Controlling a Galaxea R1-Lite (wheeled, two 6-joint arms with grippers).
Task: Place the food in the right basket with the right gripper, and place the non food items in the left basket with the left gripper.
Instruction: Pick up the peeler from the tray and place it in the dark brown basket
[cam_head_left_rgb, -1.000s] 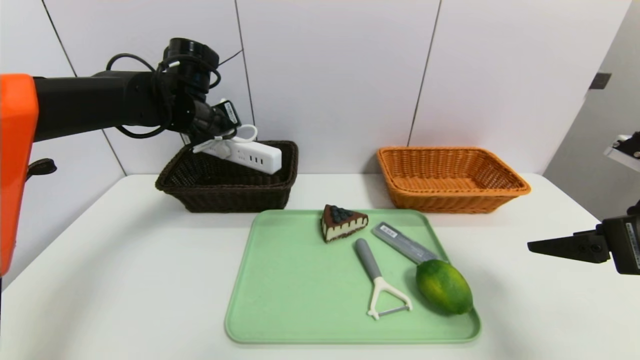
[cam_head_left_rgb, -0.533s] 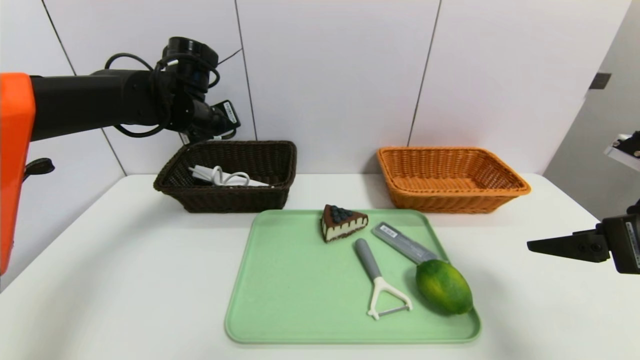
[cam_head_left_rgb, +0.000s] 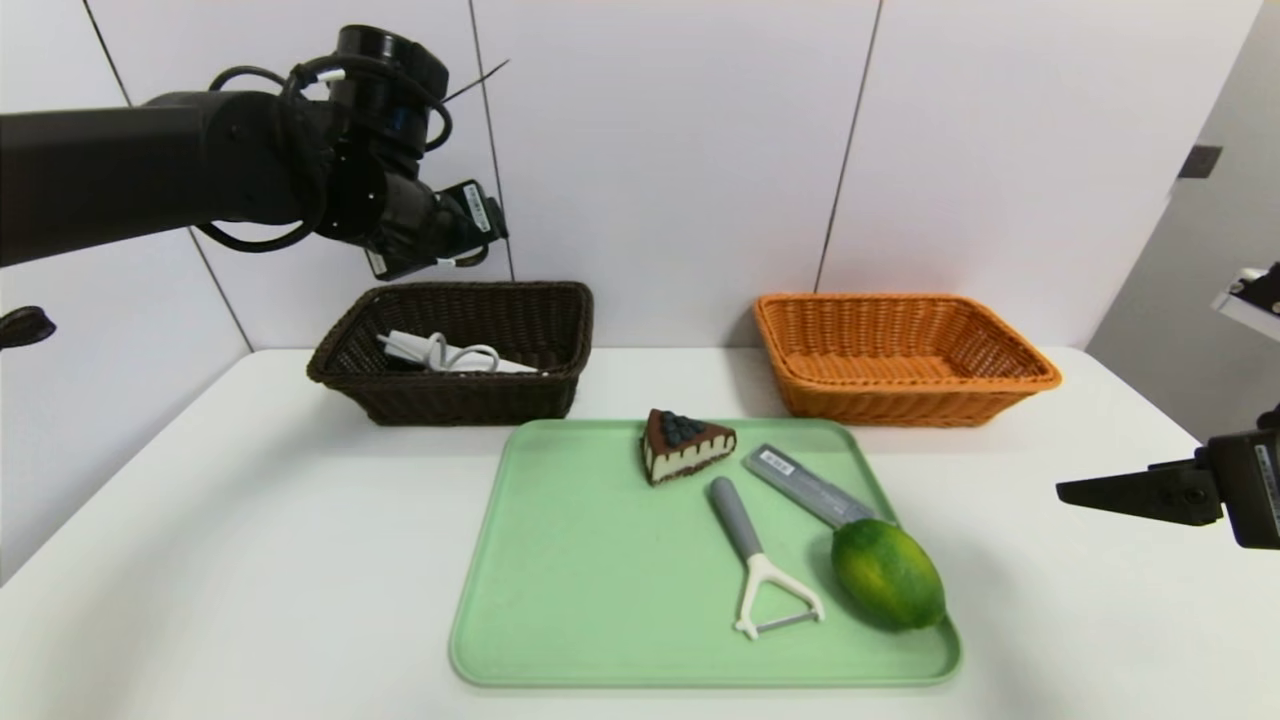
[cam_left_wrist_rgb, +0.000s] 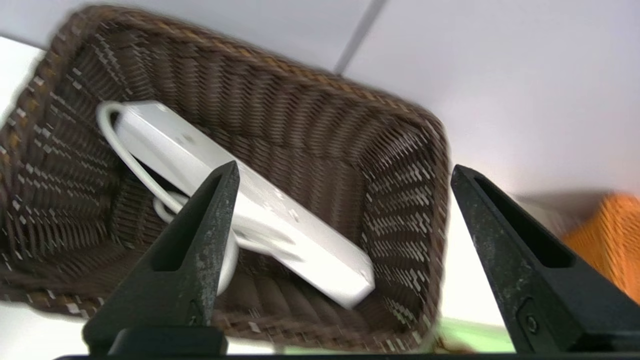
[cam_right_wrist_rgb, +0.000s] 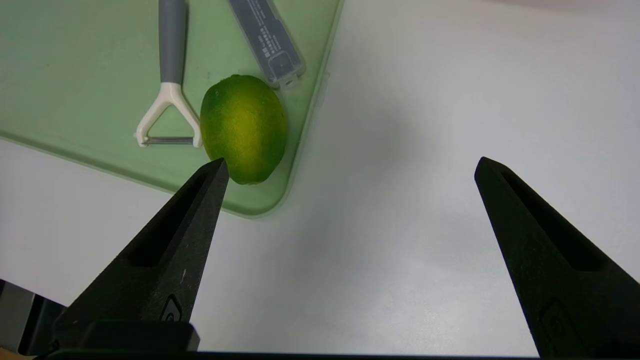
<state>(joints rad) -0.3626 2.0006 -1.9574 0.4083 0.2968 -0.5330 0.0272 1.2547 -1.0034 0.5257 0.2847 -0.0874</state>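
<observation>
Power strip (cam_head_left_rgb: 455, 355) now in basket (cam_head_left_rgb: 540, 400)

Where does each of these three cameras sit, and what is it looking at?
Head: up high, looking down at the tray; both arms show.
Left wrist: on the raised left gripper, looking into the brown basket at the power strip.
Right wrist: on the parked right gripper, over the bare table beside the tray.
Head and right wrist views share the lime and peeler.

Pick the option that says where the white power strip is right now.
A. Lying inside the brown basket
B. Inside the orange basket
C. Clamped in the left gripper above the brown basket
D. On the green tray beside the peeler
A: the power strip lies with its cord on the floor of the brown basket, while the left gripper hangs open and empty above it.
</observation>
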